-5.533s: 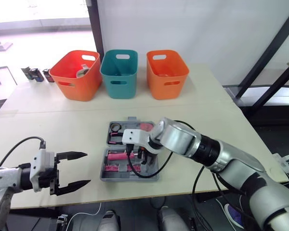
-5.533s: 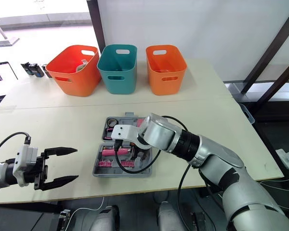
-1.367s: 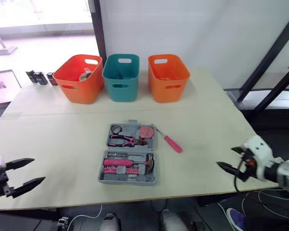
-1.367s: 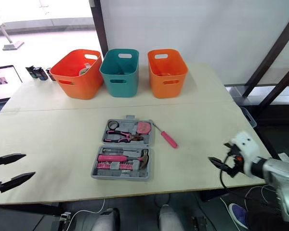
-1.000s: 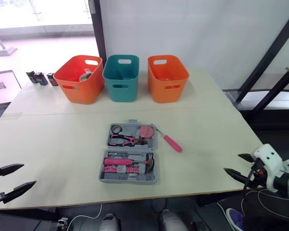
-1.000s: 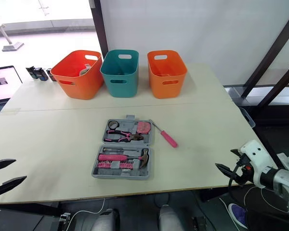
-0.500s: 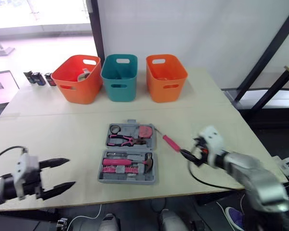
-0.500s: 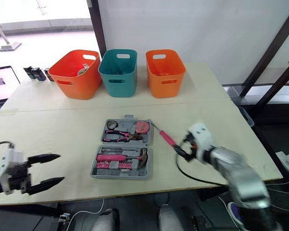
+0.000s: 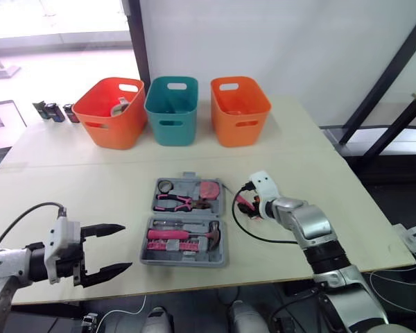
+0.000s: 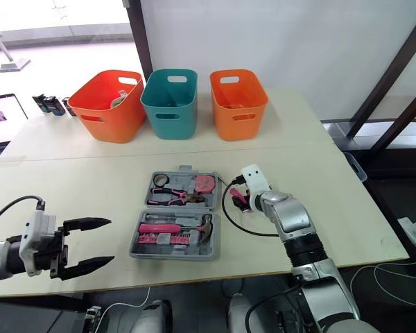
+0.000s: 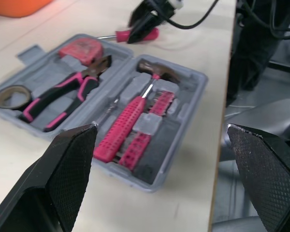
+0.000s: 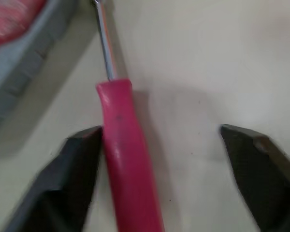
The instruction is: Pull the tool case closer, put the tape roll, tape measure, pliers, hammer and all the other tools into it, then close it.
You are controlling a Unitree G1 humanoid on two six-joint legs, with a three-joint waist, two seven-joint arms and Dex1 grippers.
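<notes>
Case (image 9: 183,261) sits open mid-frame in the head views, with pliers (image 9: 180,202), tape roll (image 9: 167,186), tape measure (image 9: 209,189) and hammer (image 9: 184,234) in it. Right gripper (image 12: 159,131) is down at the pink screwdriver (image 12: 128,159) just right of the case, jaws spread wide around the handle, nothing clamped. Left gripper (image 9: 127,245) hangs lower left, wide open, empty.

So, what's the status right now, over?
Left tool open, hovering left of tool case. Right tool open, straddling screwdriver on table. Case lies open, screwdriver not yet in.
</notes>
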